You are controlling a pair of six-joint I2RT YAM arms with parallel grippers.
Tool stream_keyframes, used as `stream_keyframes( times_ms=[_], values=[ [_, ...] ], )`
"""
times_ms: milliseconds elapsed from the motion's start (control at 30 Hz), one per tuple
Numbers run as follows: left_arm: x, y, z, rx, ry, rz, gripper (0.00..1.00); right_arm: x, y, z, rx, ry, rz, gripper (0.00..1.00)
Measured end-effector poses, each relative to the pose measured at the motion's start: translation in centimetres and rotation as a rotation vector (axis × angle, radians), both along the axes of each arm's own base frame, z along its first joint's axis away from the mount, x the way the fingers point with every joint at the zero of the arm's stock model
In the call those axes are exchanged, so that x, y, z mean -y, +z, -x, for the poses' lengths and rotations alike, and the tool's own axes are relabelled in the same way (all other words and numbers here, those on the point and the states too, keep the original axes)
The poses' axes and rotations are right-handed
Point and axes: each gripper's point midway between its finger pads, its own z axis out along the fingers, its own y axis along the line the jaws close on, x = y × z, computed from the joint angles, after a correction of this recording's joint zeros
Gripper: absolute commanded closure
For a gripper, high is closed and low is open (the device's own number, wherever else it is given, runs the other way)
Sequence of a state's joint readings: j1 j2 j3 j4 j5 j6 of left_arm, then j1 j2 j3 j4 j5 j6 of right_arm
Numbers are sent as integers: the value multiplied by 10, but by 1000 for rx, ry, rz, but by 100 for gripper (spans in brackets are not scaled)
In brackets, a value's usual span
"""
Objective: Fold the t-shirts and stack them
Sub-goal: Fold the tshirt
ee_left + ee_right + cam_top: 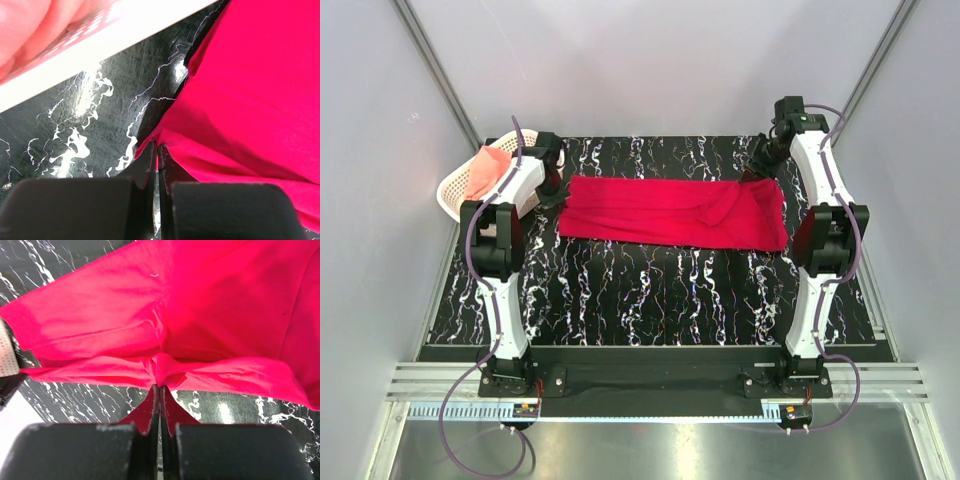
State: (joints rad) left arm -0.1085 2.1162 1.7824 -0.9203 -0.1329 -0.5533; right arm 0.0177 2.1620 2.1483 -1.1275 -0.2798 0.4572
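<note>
The crimson red t-shirt (670,212) lies as a long folded band across the far half of the black marbled table. My left gripper (556,172) is shut on its left end; the left wrist view shows the cloth (250,100) pinched at my gripper (157,150). My right gripper (760,165) is shut on the far right edge; the right wrist view shows a pucker of red cloth (200,315) at my gripper (160,389). The salmon-pink t-shirt (485,170) lies bunched in the white basket (452,192) and shows in the left wrist view (35,25).
The white lattice basket stands at the table's far left corner, its rim (100,45) close to my left gripper. The black marbled table (650,300) is walled by grey panels at back and sides. Both arm bases stand at the near edge.
</note>
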Motion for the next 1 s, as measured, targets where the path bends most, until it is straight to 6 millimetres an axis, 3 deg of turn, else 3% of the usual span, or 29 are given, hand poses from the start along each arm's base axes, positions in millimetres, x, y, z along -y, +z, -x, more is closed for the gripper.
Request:
stream_keyframes(
  times_ms=[433, 700, 1000],
  values=[
    [-4, -4, -4, -6, 8, -1, 100, 21, 6, -13, 26, -55, -44, 100],
    [-3, -15, -11, -21, 4, -1, 100, 25, -8, -27, 16, -76, -79, 100],
    [2, -9, -28, 14, -3, 19, 100, 26, -18, -43, 20, -86, -92, 100]
  ],
)
